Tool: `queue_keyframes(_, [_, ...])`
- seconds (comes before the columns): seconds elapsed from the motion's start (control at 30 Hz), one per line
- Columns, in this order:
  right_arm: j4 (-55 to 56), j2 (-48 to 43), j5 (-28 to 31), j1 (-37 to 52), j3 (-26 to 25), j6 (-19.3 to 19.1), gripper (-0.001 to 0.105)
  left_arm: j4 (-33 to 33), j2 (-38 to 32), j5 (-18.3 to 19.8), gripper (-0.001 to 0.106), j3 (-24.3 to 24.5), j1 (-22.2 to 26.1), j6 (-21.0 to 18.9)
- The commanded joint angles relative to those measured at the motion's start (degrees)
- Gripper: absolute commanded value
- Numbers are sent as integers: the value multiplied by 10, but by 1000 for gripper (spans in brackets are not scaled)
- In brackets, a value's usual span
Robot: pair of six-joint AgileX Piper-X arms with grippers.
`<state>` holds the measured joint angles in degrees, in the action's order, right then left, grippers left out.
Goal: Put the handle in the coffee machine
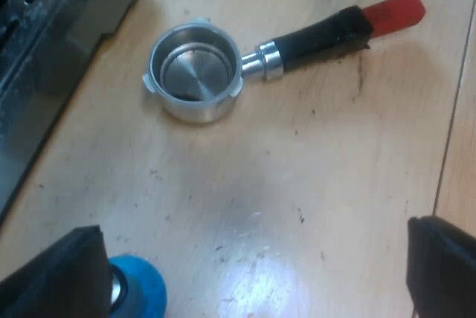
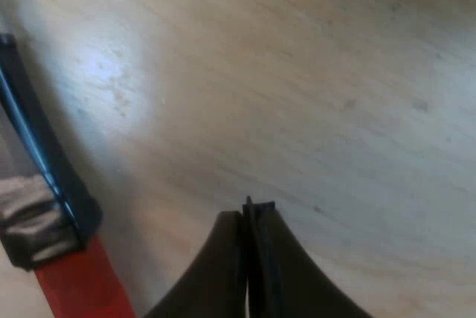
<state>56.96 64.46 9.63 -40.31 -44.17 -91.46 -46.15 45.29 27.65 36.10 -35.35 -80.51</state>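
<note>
while the metal holder [image 1: 195,73] lies loose on the counter [image 1: 312,184], not in the machine [image 1: 44,43], our left hand [image 1: 253,232] hovers above the wood with its two black fingers [image 1: 67,273] spread wide and nothing between them. the holder rests flat, its round basket open upward, with a little dark residue along the inner edge. its dark handle [image 1: 316,36] lies level on the wood and points away from the machine, and the red end [image 1: 394,12] is the part farthest from it. the basket end is the nearer one to the machine's dark grey body, close to it but not touching. between our left hand and the holder we see light wood with a few dark specks and a bright patch of glare. a blue tamper [image 1: 141,288] stands just beside one finger of that hand, on the side toward the machine; whether they touch we cannot tell. a seam in the counter runs past the other finger.

our right hand [image 2: 249,210] hangs over another stretch of pale wood, its fingers pressed together tip to tip with nothing pinched. to one side of it lies the dark, shiny handle of the metal holder, with its red end.
</note>
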Motion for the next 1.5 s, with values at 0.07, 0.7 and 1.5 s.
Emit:
queue_keyframes(0.07, [-18,35,-10,-2,16,0,0,2,2,-19,82,-2,-3,-4])
queue_keyframes(0.7, [-58,119,-68,-78,32,7,0,-40,2,-56,82,-3,67,12])
queue_keyframes(1.5, [-223,120,-108,-221,30,165,0,-110,-17,-56,82,-3,67,34])
